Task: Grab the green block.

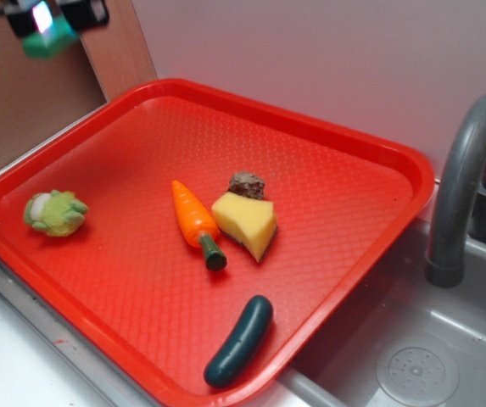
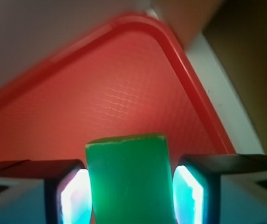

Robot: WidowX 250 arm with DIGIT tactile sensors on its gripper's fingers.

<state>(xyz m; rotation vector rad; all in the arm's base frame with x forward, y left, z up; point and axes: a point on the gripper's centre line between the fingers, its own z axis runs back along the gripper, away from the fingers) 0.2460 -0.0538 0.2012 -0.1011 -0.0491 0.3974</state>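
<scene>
The green block (image 1: 49, 40) hangs high at the top left of the exterior view, above and beyond the red tray's (image 1: 327, 136) far left corner, held in my gripper (image 1: 52, 17). In the wrist view the green block (image 2: 128, 179) fills the gap between the two pads (image 2: 75, 200), which press against its sides, so my gripper (image 2: 129, 198) is shut on it. The tray's corner (image 2: 170, 37) lies far below.
On the tray lie a fuzzy light-green toy (image 1: 54, 212), a toy carrot (image 1: 195, 220), a yellow cheese wedge (image 1: 247, 222) with a brown lump (image 1: 247, 183) behind it, and a dark green cucumber (image 1: 239, 340). A grey faucet (image 1: 467, 170) and sink (image 1: 412, 356) stand at right.
</scene>
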